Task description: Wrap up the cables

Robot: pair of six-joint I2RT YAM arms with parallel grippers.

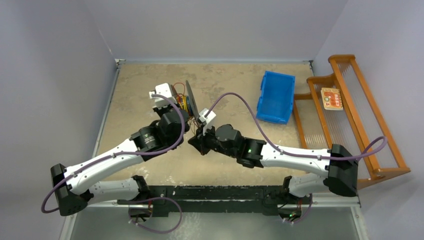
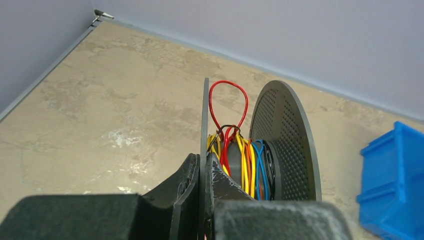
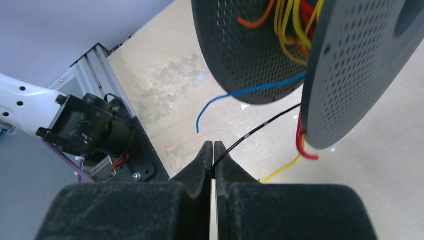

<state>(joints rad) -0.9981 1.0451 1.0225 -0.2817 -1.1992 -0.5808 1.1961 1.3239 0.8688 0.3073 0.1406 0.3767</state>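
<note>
A black spool (image 1: 191, 99) with two perforated flanges is held up on edge above the table. My left gripper (image 2: 204, 158) is shut on its thin near flange (image 2: 205, 112). Red, yellow, orange, blue and black cables (image 2: 246, 167) are wound on the core, and a red loop (image 2: 228, 100) stands up from them. In the right wrist view the spool (image 3: 350, 65) hangs overhead with loose blue (image 3: 235, 95), red and yellow (image 3: 280, 171) ends dangling. My right gripper (image 3: 213, 146) is shut on the black cable (image 3: 260, 127), which runs taut up to the spool. From above, the right gripper (image 1: 195, 140) sits just below the spool.
A blue bin (image 1: 275, 97) stands at the back right of the table, also seen as the blue bin (image 2: 395, 185) in the left wrist view. A wooden rack (image 1: 350, 115) holding a small card (image 1: 331, 98) leans beyond the right edge. Purple arm cables arc over both arms.
</note>
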